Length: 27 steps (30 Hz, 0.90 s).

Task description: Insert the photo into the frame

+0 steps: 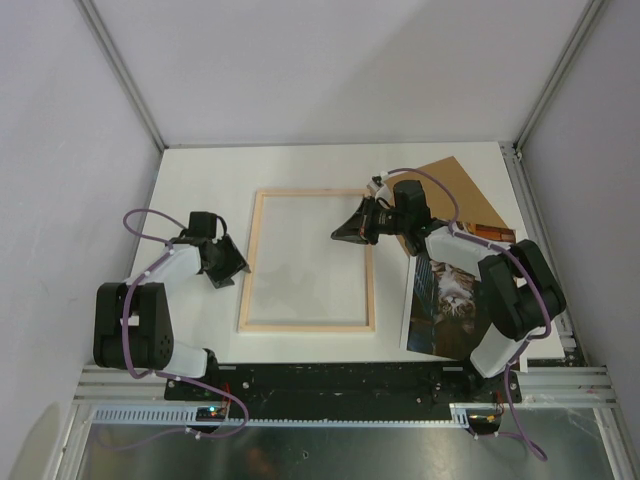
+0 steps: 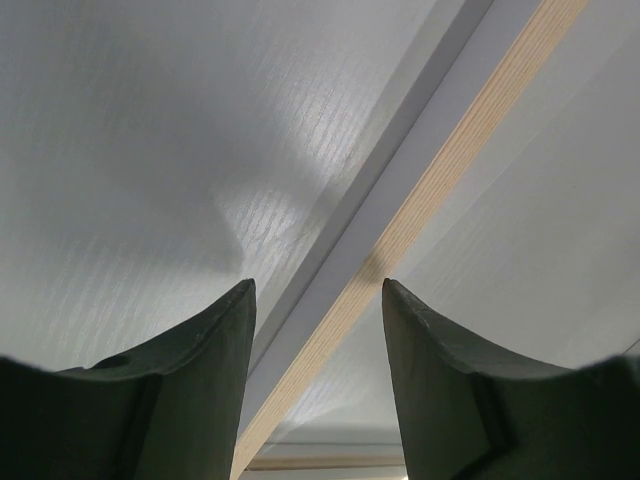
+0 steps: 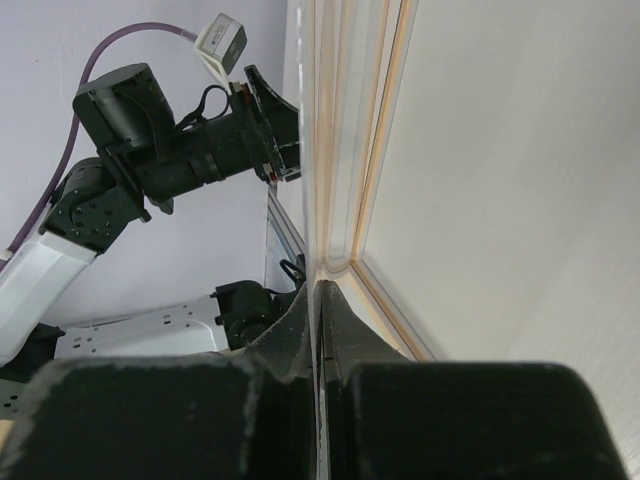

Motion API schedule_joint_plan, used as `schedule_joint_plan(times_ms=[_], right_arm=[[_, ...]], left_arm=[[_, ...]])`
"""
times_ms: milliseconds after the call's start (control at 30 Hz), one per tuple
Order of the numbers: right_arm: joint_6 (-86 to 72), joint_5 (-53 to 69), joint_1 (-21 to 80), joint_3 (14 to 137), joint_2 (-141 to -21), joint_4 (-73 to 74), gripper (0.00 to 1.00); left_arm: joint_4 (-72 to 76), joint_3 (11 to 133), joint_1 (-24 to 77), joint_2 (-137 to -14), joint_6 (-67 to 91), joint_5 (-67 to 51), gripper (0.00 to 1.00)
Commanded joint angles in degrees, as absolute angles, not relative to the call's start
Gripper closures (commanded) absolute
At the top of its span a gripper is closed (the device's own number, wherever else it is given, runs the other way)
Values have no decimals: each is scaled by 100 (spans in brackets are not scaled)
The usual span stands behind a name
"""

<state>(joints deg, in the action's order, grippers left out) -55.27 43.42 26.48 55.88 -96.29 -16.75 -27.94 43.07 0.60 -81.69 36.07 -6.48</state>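
This looks like a robotics lab test cell. A bare white counter [image 1: 200, 180] fills the middle of the overhead view. It is boxed in by plain pale walls [image 1: 60, 150] joined with aluminium posts [image 1: 120, 70]. Along the bottom, a metal rail [image 1: 340, 378] carries two bolted-down machines, the left arm [image 1: 150, 300] and the right arm [image 1: 510, 300]. They end in the left pincer [image 1: 232, 268] and the right pincer [image 1: 338, 234]. Purple cables [image 1: 140, 222] loop off the arms, and a slotted cable duct [image 1: 140, 413] runs along the bottom left.

Right arm [image 1: 510, 290] covers the photo [image 1: 435, 310] (left edge exposed); near half of the frame [image 1: 305, 326] lies open.
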Motion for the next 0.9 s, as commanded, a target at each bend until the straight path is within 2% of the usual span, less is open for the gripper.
schedule_joint_plan(times_ms=[0, 867], right_arm=[[-5493, 4503, 2687, 5602, -9745, -2108, 100], [-5493, 4775, 2588, 5759, -10158, -2377, 100]], left_arm=[[-2682, 4267, 18, -8185, 3640, -725, 42], [-2649, 4272, 18, -8233, 3612, -781, 43]])
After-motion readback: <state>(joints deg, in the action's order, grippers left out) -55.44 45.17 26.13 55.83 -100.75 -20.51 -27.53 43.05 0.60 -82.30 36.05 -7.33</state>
